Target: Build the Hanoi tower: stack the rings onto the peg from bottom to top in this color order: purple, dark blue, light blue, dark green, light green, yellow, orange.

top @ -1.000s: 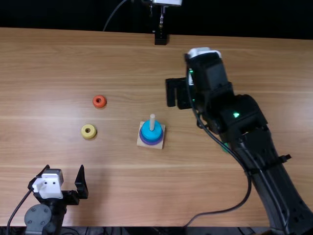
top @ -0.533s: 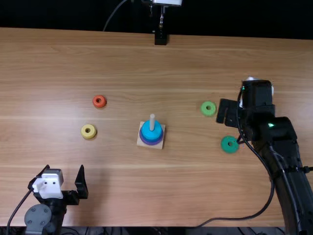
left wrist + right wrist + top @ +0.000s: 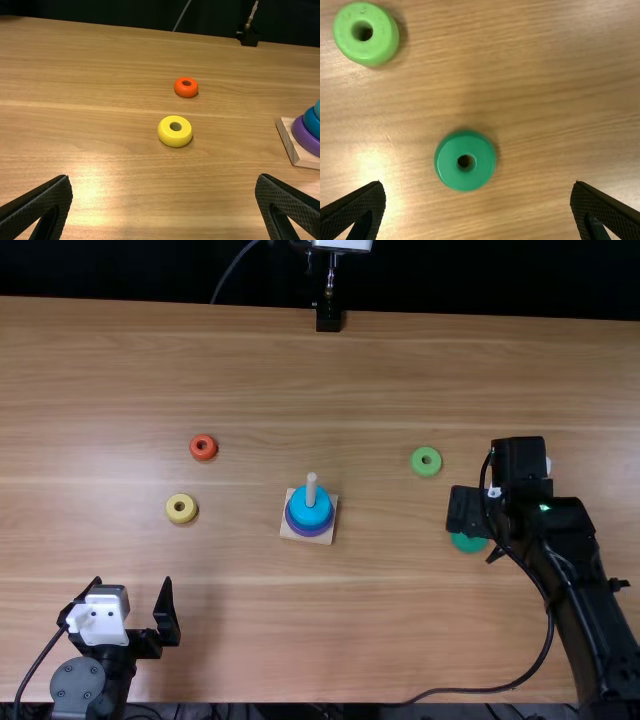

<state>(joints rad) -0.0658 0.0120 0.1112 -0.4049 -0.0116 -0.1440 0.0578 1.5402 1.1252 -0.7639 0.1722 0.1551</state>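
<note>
My left gripper point(image 3: 137, 612) stands open near the table's front left; in its wrist view the left gripper point(image 3: 164, 205) has nothing between its fingers. My right gripper point(image 3: 463, 512) is over the dark green ring point(image 3: 468, 542), partly covering it. In the right wrist view the right gripper point(image 3: 478, 207) is open, with the dark green ring point(image 3: 465, 175) on the table below. The light green ring point(image 3: 426, 462) lies behind it. A light blue ring point(image 3: 310, 508) tops the dark blue and purple rings point(image 3: 308, 531) around the peg point(image 3: 311, 490). The yellow ring point(image 3: 181, 508) and orange ring point(image 3: 203, 447) lie left.
The square wooden base point(image 3: 325, 536) holds the stack mid-table. Along the table point(image 3: 300, 640), the right arm's cable point(image 3: 480, 689) loops near the front edge. A black stand point(image 3: 328, 318) is at the back edge.
My right gripper has moved right and toward the front, away from the area near the stack, uncovering the light green ring and coming over the dark green one. The left arm has stayed still.
</note>
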